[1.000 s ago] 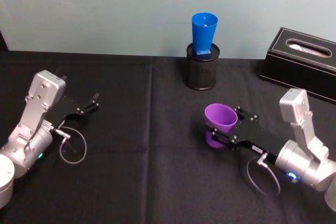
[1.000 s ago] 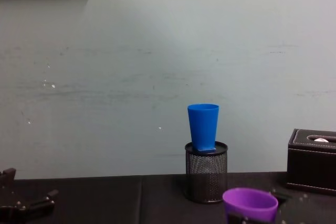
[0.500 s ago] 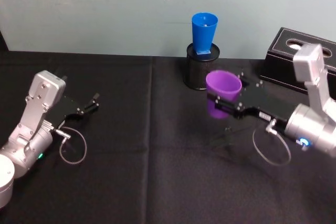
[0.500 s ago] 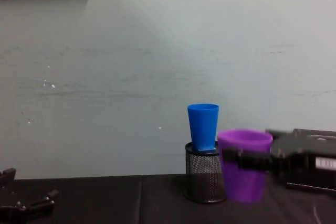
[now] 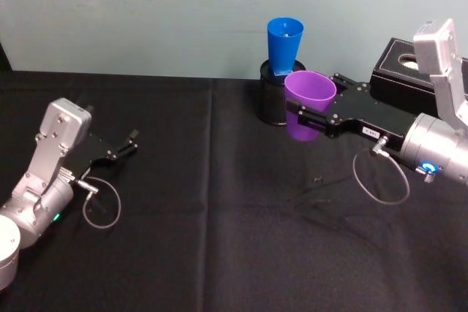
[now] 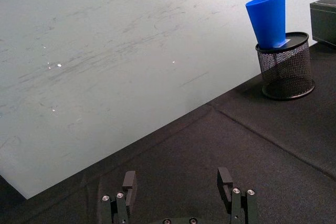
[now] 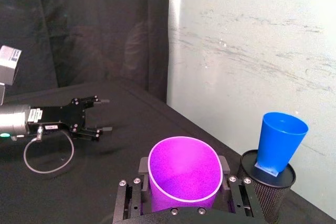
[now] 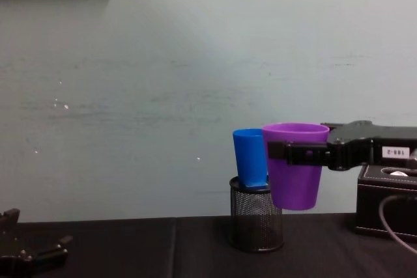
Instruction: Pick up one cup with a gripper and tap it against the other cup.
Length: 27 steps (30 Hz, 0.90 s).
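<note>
My right gripper (image 5: 318,107) is shut on the purple cup (image 5: 308,104), holding it upright in the air above the table. The blue cup (image 5: 284,45) stands upright on top of the black mesh pen holder (image 5: 274,104) by the back wall. In the chest view the purple cup (image 8: 294,167) overlaps the right side of the blue cup (image 8: 249,157), at about the same height. The right wrist view still shows a gap between the purple cup (image 7: 184,174) and the blue cup (image 7: 278,142). My left gripper (image 5: 128,144) rests open at the table's left, holding nothing.
A black tissue box (image 5: 409,71) sits at the back right, behind my right arm. The black cloth table (image 5: 219,217) spreads between the arms. Cable loops hang from both wrists.
My right gripper has lifted the purple cup off the table and carried it up and back, close beside the blue cup. The left arm has not moved.
</note>
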{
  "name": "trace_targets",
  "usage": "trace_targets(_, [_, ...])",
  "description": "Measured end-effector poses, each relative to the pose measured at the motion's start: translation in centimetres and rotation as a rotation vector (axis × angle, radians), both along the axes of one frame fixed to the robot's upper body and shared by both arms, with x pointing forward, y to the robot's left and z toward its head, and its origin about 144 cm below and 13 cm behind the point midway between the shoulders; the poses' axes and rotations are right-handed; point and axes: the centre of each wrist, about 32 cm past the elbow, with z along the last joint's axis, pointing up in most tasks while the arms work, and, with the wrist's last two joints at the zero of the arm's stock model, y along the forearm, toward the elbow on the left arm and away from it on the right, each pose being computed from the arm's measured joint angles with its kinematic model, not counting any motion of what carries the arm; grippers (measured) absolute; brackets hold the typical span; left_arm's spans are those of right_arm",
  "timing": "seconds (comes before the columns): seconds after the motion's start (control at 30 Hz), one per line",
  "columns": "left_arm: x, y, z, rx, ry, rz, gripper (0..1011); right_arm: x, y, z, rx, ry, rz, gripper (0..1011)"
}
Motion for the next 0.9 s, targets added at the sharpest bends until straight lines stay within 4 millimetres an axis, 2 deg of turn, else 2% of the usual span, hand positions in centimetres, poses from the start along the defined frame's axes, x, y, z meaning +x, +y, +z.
trace_targets(0.33, [0.00, 0.00, 0.00, 0.000, 0.000, 0.000, 1005, 0.13, 0.19, 1.10, 0.002, 0.000, 0.004, 741])
trace_targets(0.9, [0.00, 0.00, 0.00, 0.000, 0.000, 0.000, 1005, 0.16, 0.21, 1.06, 0.001, 0.001, 0.001, 741])
